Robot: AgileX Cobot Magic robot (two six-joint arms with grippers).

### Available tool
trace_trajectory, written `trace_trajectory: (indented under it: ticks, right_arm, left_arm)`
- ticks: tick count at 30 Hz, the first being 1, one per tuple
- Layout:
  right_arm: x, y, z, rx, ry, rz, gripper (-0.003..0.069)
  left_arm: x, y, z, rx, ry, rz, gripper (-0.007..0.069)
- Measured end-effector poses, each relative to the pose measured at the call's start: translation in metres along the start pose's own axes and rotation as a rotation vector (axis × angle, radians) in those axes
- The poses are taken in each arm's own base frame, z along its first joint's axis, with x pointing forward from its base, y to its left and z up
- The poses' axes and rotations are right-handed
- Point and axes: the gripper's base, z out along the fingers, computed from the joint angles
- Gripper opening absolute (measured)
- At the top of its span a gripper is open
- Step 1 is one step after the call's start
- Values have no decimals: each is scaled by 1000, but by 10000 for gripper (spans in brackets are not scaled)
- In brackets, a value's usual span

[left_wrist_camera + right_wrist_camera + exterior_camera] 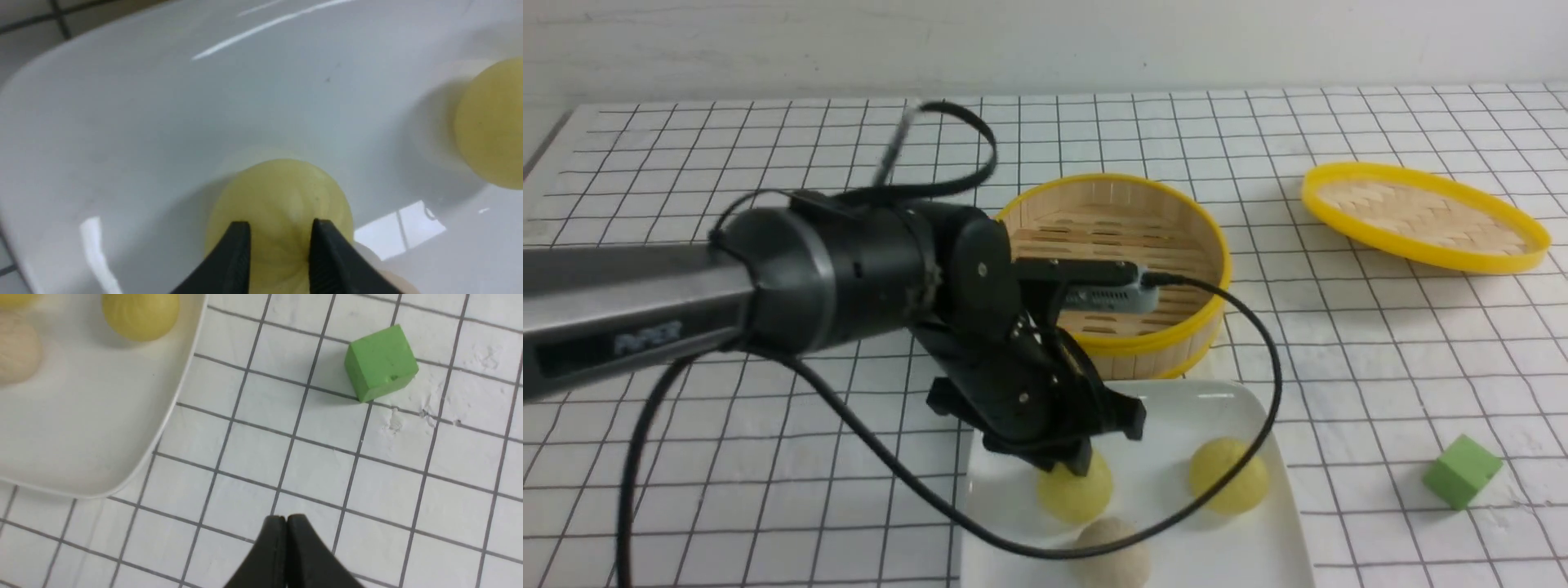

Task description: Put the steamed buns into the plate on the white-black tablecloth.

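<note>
Lower centre of front view: one plate (1176, 408) on tablecloth (686, 457), one grey bun (1112, 551) nearest. Two yellow buns in plate: left bun (1075, 490) pinched at top by left claw (1070, 465), narrow gap; right bun (1229, 476) apart. Right claw (286, 518) pressed closed, empty, above tablecloth. One green block (1462, 471) lower right. Further back: one basket (1143, 347), one lid (1421, 214) upper right.

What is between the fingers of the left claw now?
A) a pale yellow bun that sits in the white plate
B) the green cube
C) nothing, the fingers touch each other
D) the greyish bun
A: in the left wrist view the left claw pinches the top of a pale yellow bun, and this bun rests in the plate.
</note>
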Motion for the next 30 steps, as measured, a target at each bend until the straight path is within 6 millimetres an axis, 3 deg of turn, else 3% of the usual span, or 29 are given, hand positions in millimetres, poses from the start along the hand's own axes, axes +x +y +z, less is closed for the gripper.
trace_trajectory:
  ticks: [1,5,6,9,11,16,21,24,25,26,30]
  right_arm:
    - [1,0,-1,-1,-6,0,4]
    - [15,2,-58,-27,-287,9,3]
    - [16,2,-60,-26,-300,8,3]
    - [44,-2,-88,-21,-542,-4,3]
    - [52,-3,-89,-26,-626,-3,4]
    - [55,-7,-47,-48,-779,10,4]
    - [53,-8,-29,-62,-758,31,6]
    - [50,-8,-26,-56,-756,10,8]
    - [50,-7,-26,-55,-754,8,8]
    - [50,-7,-26,-57,-752,5,9]
    - [51,-7,-24,-58,-748,1,13]
  left_arm:
    - [0,0,1,0,1,0,273]
    - [-2,-1,-1,-3,-15,9,410]
    - [-2,-1,-2,-3,-17,10,415]
    - [-8,-4,-14,0,-54,31,471]
    - [-11,-6,-20,1,-72,40,479]
    - [-17,-10,-32,11,-113,54,475]
    - [-17,-10,-33,9,-109,57,416]
    - [-17,-10,-34,6,-105,59,280]
    - [-17,-10,-34,5,-105,60,280]
    - [-17,-10,-34,-1,-106,68,198]
    - [-17,-9,-34,-9,-112,77,44]
